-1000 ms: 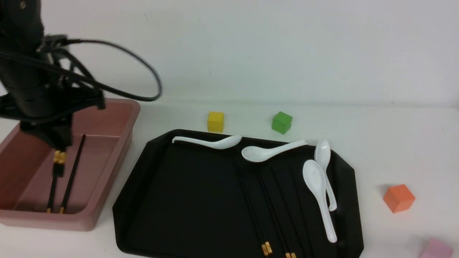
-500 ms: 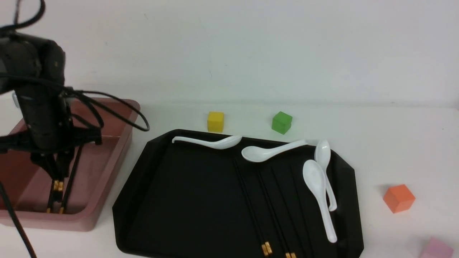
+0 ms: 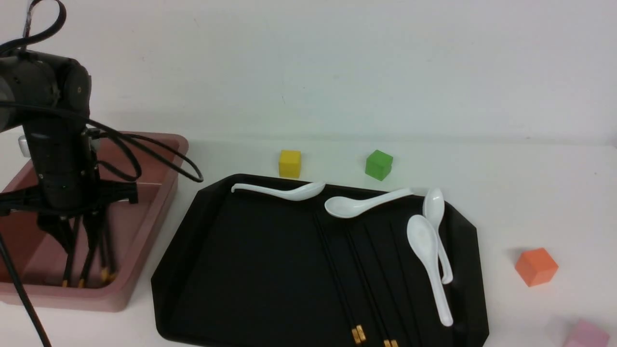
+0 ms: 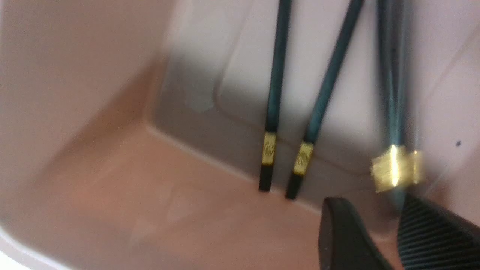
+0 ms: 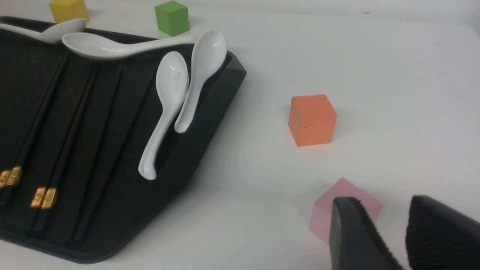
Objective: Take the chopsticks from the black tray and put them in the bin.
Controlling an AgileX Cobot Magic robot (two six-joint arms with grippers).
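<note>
The dusty-pink bin point(image 3: 161, 207) stands at the left. My left gripper point(image 3: 74, 236) hangs inside it, open and empty. One pair of black chopsticks point(image 3: 72, 262) rests on the bin floor. A second pair point(image 3: 107, 260), blurred, lies beside it near the bin's right wall. In the left wrist view the resting pair point(image 4: 275, 93) and the blurred pair point(image 4: 393, 93) lie in the bin point(image 4: 75, 75), the blurred pair just past my left gripper point(image 4: 371, 202). Two more pairs point(image 3: 337, 274) point(image 5: 37, 123) lie in the black tray point(image 3: 250, 270) point(image 5: 210, 108). My right gripper point(image 5: 382, 202) is open and empty above the table, right of the tray.
Several white spoons point(image 3: 429, 250) lie along the tray's far and right sides. A yellow cube point(image 3: 289, 163) and a green cube point(image 3: 378, 165) stand behind the tray. An orange cube point(image 3: 536, 266) and a pink cube point(image 5: 343, 210) sit at the right.
My left gripper has come down into the bin and opened. The pair of chopsticks it held has dropped onto the bin floor beside the first pair.
</note>
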